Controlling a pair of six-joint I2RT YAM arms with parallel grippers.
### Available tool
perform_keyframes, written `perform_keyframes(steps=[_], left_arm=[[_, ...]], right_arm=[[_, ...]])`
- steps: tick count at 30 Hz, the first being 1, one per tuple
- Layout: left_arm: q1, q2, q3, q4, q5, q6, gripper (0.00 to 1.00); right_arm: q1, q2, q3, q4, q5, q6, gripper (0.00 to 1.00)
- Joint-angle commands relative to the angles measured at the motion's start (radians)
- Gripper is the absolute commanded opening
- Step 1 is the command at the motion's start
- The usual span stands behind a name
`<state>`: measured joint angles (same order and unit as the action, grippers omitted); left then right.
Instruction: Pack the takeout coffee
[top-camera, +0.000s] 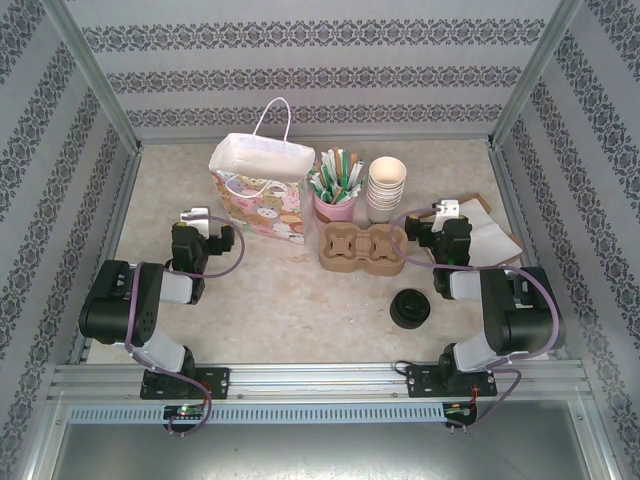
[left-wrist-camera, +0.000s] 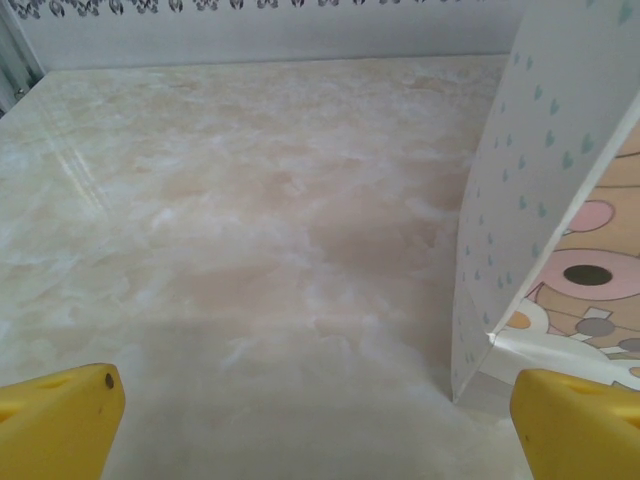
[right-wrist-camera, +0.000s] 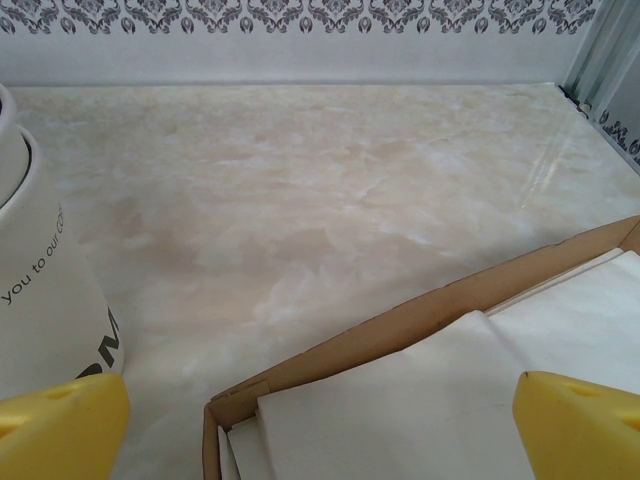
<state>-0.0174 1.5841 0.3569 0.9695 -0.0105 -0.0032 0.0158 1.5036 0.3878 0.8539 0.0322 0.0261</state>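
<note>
Blocky yellow left gripper (left-wrist-camera: 320, 435) fingers (left-wrist-camera: 60, 425) wide apart over glossy marbled table (left-wrist-camera: 250, 200)

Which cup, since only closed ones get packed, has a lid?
None: the black lids lie stacked in front of the cardboard carrier; the stacked white cups and the pink cup stand open.

I see a beige marbled table (top-camera: 300, 310), grey damask-striped walls (top-camera: 320, 60), a pastel cartoon bag (top-camera: 262, 212) at eleven o'clock, a brown carrier (top-camera: 362, 250), stacked black lids (top-camera: 410, 308), white cups (top-camera: 386, 185) and yellow fingertips (left-wrist-camera: 60, 425).
</note>
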Motion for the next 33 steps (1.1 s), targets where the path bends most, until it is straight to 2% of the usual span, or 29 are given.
perform_keyframes(steps=[1,3,5,7,9,11,13,16,19,22,25,27,30,33], left_arm=[[0.013,-0.019,-0.08,0.161,0.015,0.012,1.0],[0.012,-0.068,-0.137,0.225,-0.004,0.008,1.0],[0.011,-0.164,-0.156,0.168,-0.017,0.003,1.0],[0.011,-0.29,-0.14,0.006,-0.033,-0.025,1.0],[0.011,-0.431,-0.116,-0.181,-0.072,-0.106,1.0],[0.011,-0.561,-0.11,-0.316,-0.129,-0.201,1.0],[0.013,-0.688,-0.111,-0.45,-0.193,-0.342,1.0],[0.013,-0.87,-0.146,-0.577,-0.153,-0.463,1.0],[0.014,-1.023,-0.17,-0.691,-0.165,-0.607,1.0],[0.014,-1.065,-0.089,-0.888,-0.051,-0.629,1.0],[0.015,-1.055,0.006,-1.074,0.003,-0.687,1.0],[0.015,-1.06,0.042,-1.115,0.052,-0.67,1.0],[0.016,-1.078,0.051,-1.085,0.127,-0.722,1.0],[0.015,-1.051,0.078,-1.091,0.194,-0.749,1.0]], right_arm=[[0.014,-0.096,0.019,-0.081,0.015,-0.009,0.98],[0.015,-0.225,0.065,-0.33,0.053,-0.006,0.98],[0.01,-0.32,0.091,-0.499,0.105,0.02,0.98],[0.001,-0.406,0.112,-0.646,0.172,0.094,0.98],[-0.016,-0.493,0.148,-0.838,0.257,0.251,0.98],[-0.06,-0.56,0.159,-0.931,0.167,0.306,0.98],[-0.089,-0.599,0.151,-0.954,0.146,0.413,0.98],[-0.139,-0.562,0.246,-1.121,0.122,0.571,0.98],[-0.183,-0.483,0.383,-1.272,-0.033,0.668,0.98],[-0.186,-0.414,0.487,-1.328,-0.179,0.718,0.98],[-0.181,-0.364,0.556,-1.324,-0.25,0.789,0.84],[-0.17,-0.334,0.609,-1.322,-0.272,0.819,0.71],[-0.121,-0.282,0.722,-1.341,-0.276,0.823,0.65],[-0.042,-0.232,0.848,-1.393,-0.22,0.765,0.59]])
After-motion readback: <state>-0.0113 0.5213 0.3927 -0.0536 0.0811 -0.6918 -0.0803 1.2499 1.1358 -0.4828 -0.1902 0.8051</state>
